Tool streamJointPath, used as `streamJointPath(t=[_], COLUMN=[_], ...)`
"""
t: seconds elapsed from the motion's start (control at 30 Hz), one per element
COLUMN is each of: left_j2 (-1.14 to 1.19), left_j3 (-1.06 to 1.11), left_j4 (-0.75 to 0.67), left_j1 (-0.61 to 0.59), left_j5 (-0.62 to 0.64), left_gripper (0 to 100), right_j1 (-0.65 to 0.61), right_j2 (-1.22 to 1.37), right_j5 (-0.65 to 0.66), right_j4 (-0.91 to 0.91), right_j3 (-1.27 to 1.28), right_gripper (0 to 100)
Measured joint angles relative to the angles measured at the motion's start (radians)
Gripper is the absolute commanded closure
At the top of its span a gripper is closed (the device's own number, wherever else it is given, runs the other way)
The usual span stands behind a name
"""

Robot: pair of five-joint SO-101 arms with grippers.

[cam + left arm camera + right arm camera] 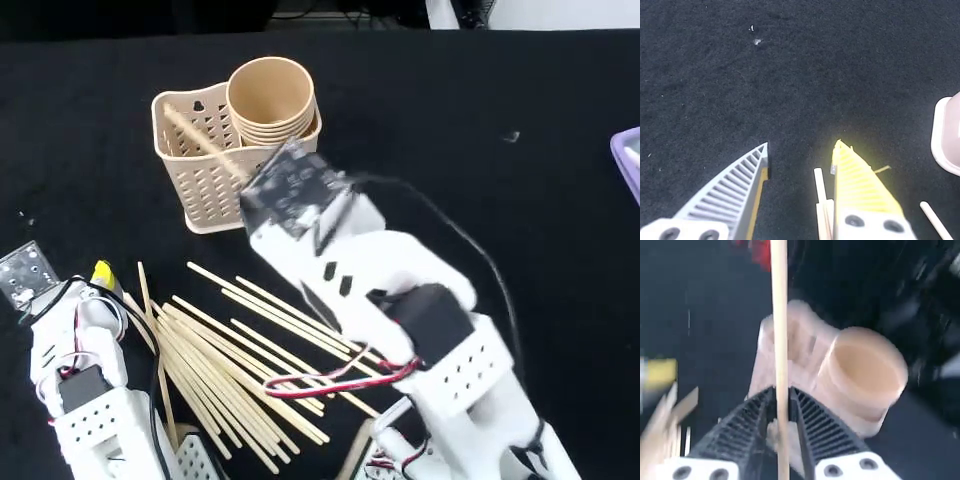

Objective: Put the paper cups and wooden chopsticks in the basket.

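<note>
A beige slotted basket (200,170) stands at the back left of the black table, with a stack of paper cups (270,95) in its right half. My right gripper (781,395) is shut on one wooden chopstick (779,340), just in front of the basket (790,345) and the cups (865,370). In the high view that chopstick (200,135) slants over the basket's left half. Several loose chopsticks (230,360) lie fanned on the table between the arms. My left gripper (801,145) is open low over bare cloth at the near left, chopstick ends (820,200) beside its yellow finger (855,180).
The right arm's white body (400,300) spans the middle of the table above the pile. A purple object (628,155) pokes in at the right edge. A pale rounded corner (946,137) lies off to the side of the left gripper.
</note>
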Motion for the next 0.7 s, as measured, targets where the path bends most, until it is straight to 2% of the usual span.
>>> streamJointPath(t=[0.27,0.47,0.7], left_j2=[0.000,0.000,0.000], left_j3=[0.000,0.000,0.000], left_j4=[0.000,0.000,0.000], left_j1=[0.000,0.000,0.000], left_j5=[0.000,0.000,0.000], left_gripper=[79,79,79], right_j1=[-0.002,-0.002,-0.002], right_j2=[0.288,0.482,0.660], right_j5=[-0.187,-0.210,-0.213], right_j4=[-0.304,-0.511,-0.629], right_j3=[-0.209,-0.347,-0.410], right_gripper=[98.8,98.8,98.7])
